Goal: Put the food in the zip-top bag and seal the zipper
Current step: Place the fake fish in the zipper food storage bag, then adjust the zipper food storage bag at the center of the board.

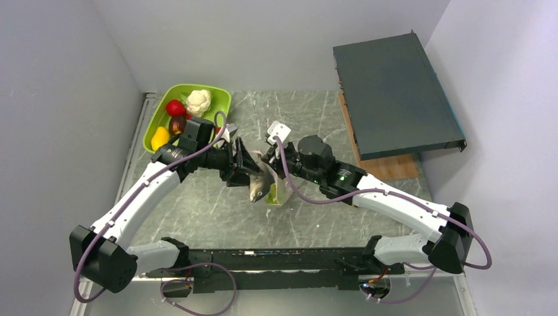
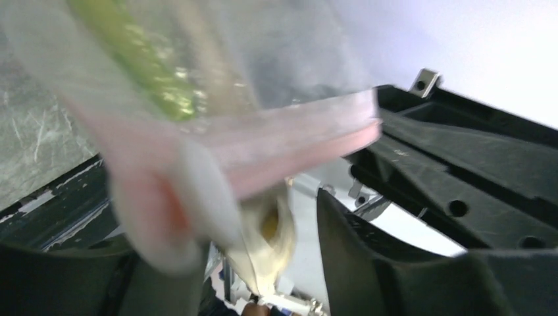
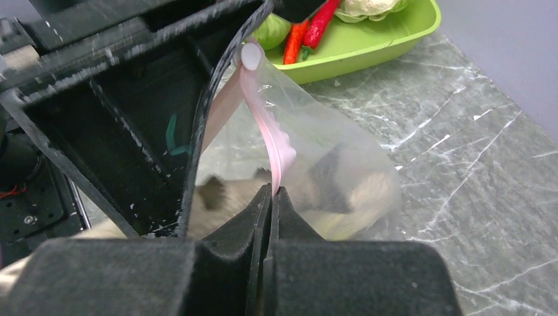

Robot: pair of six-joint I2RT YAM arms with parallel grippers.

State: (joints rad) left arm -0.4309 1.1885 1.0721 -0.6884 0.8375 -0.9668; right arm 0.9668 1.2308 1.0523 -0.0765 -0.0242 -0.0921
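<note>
Right gripper has its fingers pinched tight on the zipper, at the strip's lower end; the zip-top bag hangs just beyond them over the marble table, with pale food blurred inside; the left gripper meets the strip's upper end, though it is open, not clamped; a red chilli and a cauliflower lie in the lime-green tray.

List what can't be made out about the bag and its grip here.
- Contents of the zip-top bag: only smeared dark and pale shapes show through the plastic, right wrist view.
- Whether the zipper is sealed: motion blur, left wrist view.
</note>
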